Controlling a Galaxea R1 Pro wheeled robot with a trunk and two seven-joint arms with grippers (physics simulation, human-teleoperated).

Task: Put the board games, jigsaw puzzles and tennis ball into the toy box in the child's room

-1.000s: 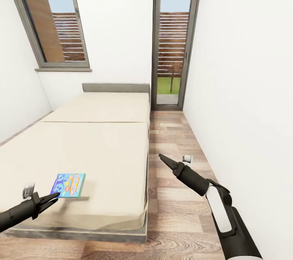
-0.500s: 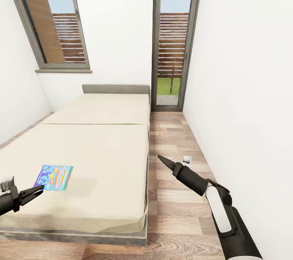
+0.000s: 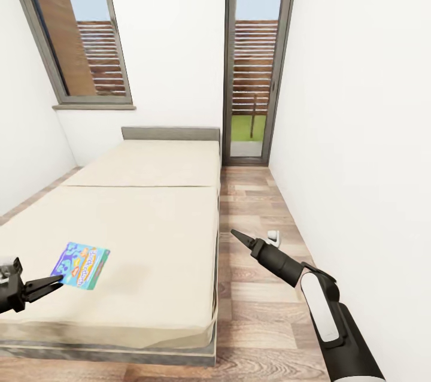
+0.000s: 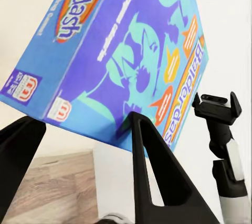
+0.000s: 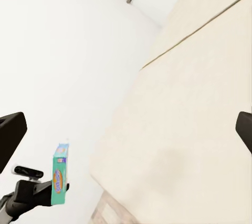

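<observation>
A blue and teal board game box (image 3: 81,264) hangs tilted just above the near left part of the beige bed (image 3: 149,220), its shadow on the mattress beside it. My left gripper (image 3: 54,282) is shut on its near edge. In the left wrist view the box (image 4: 126,50) sits between the two black fingers (image 4: 149,166). The right wrist view shows it (image 5: 60,179) standing on edge in that gripper. Over the floor beside the bed, my right gripper (image 3: 235,233) is open and holds nothing, its fingers (image 5: 10,134) spread wide. The table and toy box are out of view.
A narrow strip of wooden floor (image 3: 263,286) runs between the bed and the white right wall (image 3: 359,160). A glass door (image 3: 254,70) and a window (image 3: 78,29) are at the far end.
The board game box was already held above the bed; the left gripper carried it a little to the left and now holds it tilted above the mattress. The right arm barely moved.
</observation>
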